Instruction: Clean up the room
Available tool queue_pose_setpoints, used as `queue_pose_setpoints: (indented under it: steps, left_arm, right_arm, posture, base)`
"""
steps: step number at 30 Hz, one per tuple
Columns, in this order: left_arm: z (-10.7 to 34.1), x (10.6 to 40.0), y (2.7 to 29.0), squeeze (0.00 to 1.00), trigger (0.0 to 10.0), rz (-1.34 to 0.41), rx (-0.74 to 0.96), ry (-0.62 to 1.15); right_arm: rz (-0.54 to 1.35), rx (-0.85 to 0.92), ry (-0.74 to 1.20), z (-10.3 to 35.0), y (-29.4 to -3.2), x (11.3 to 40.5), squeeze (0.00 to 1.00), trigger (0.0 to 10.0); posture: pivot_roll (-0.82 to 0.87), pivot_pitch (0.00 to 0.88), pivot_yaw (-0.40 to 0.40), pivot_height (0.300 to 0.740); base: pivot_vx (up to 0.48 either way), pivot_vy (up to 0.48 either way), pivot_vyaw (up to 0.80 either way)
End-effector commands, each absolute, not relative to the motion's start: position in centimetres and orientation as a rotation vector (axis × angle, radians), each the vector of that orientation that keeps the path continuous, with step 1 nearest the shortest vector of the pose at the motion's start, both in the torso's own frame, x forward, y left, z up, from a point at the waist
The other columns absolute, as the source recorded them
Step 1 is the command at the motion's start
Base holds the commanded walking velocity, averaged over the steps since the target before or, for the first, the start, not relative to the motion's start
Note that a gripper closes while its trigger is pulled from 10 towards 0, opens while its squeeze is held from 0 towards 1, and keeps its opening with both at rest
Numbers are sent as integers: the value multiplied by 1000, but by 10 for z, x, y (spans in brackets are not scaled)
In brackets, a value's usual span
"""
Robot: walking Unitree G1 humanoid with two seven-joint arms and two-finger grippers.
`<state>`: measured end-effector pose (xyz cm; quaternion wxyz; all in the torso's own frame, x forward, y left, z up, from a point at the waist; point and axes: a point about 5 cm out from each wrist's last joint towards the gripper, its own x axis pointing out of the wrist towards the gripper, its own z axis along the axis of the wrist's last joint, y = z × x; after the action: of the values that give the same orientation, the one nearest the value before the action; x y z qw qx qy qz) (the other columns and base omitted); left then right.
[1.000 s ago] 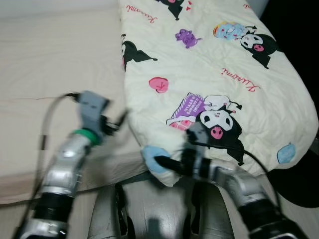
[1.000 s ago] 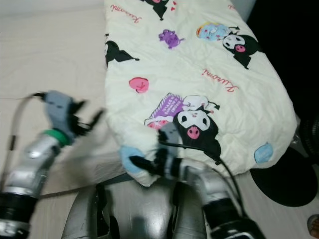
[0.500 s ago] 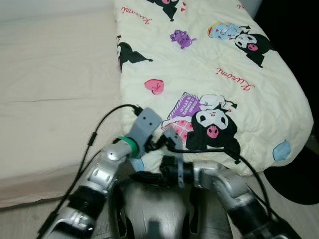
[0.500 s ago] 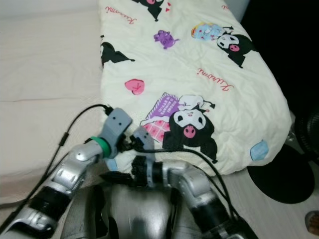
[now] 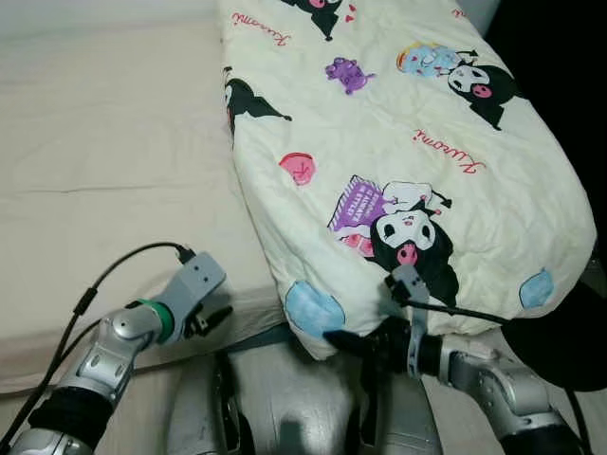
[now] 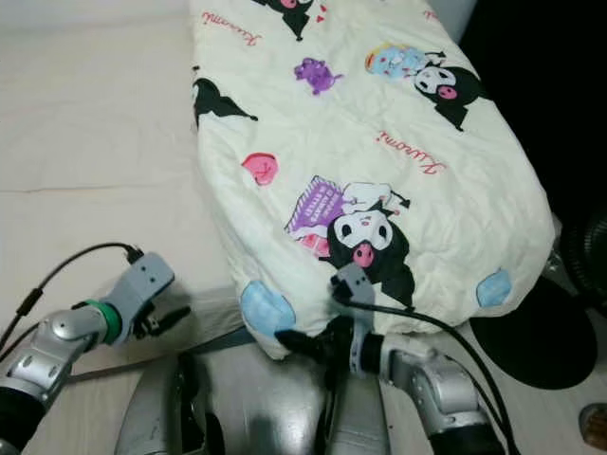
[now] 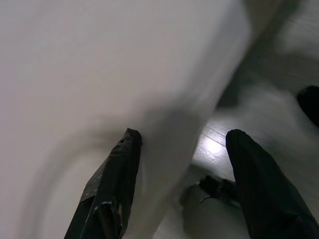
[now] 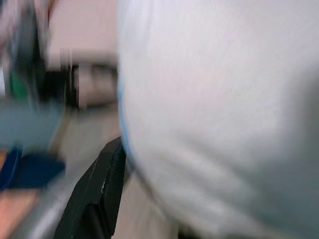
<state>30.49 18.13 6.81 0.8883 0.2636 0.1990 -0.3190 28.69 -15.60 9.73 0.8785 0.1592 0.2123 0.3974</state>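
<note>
A cream quilt (image 5: 408,142) printed with black-and-white cartoon figures, hearts and blue dots covers the right half of a bed with a beige sheet (image 5: 104,161). Its near corner with a blue dot (image 5: 313,309) hangs over the mattress's front edge. My right gripper (image 5: 343,339) sits just under that corner, pointing left; in the right wrist view the quilt (image 8: 219,109) lies over it. My left gripper (image 5: 216,318) is open by the mattress's front edge, left of the quilt and holding nothing. The left wrist view has its two black fingers (image 7: 114,184) spread beside pale fabric.
My grey body (image 5: 285,398) fills the lower middle, close against the bed. A round black object (image 5: 560,346) sits on the floor at the right, beyond the quilt's hanging end. The sheet left of the quilt is bare.
My left arm has pulled back from the quilt's edge, left and down to the mattress front. The right gripper has shifted right, under the quilt's corner, which now hangs lower.
</note>
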Motion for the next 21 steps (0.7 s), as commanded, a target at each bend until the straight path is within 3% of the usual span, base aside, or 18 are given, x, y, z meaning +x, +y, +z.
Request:
queue_pose_setpoints:
  steps: [1,3,6,7,8,9,10,11,17,18,19,20,21]
  left_arm:
    - [56,298,181,0,10000,-675,568,451]
    - [55,298,178,0,10000,-671,572,446]
    - [89,326,165,0,10000,-549,421,287]
    - [93,328,164,0,10000,-548,418,268]
    - [96,329,164,0,10000,-547,418,256]
    - [98,330,164,0,10000,-543,419,246]
    - [98,330,164,0,10000,-543,419,246]
    - [100,330,164,0,10000,-544,418,235]
    - [103,326,160,0,10000,-565,408,211]
    - [104,325,158,0,10000,-571,400,202]
    - [104,325,158,0,10000,-571,400,202]
    - [105,324,156,0,10000,-576,394,194]
    - [107,324,152,0,10000,-585,380,177]
  right_arm:
    - [791,360,418,100,-162,289,0,10000]
    - [788,375,390,106,-161,293,0,10000]
    - [897,338,355,120,-133,306,0,10000]
    - [941,355,362,121,-122,306,278,10000]
    - [971,369,367,122,-115,305,278,10000]
    - [1046,380,379,125,-103,301,757,10000]
    - [1046,380,379,125,-103,301,757,10000]
    - [1121,369,397,127,-94,295,1000,10000]
    - [1366,263,535,128,-91,255,1000,10000]
    - [1370,255,581,127,-97,248,667,10000]
    - [1370,255,581,127,-97,248,667,10000]
    - [1354,270,620,127,-104,242,0,10000]
    - [1301,300,666,125,-114,239,0,10000]
  posture:
    - [-23,162,75,565]
    - [-23,162,75,565]
    - [-24,159,68,565]
    - [-20,163,68,565]
    - [-20,163,68,565]
    - [-13,160,70,565]
    - [-13,160,70,565]
    - [-8,161,69,565]
    - [-8,168,61,565]
    - [-15,174,53,565]
    - [-15,174,53,565]
    - [-24,177,44,565]
    - [-31,181,34,565]
  base:
    - [0,0,0]
    - [0,0,0]
    - [0,0,0]
    - [0,0,0]
    - [0,0,0]
    - [0,0,0]
    - [0,0,0]
    - [0,0,0]
    - [0,0,0]
    - [0,0,0]
    - [0,0,0]
    - [0,0,0]
    - [0,0,0]
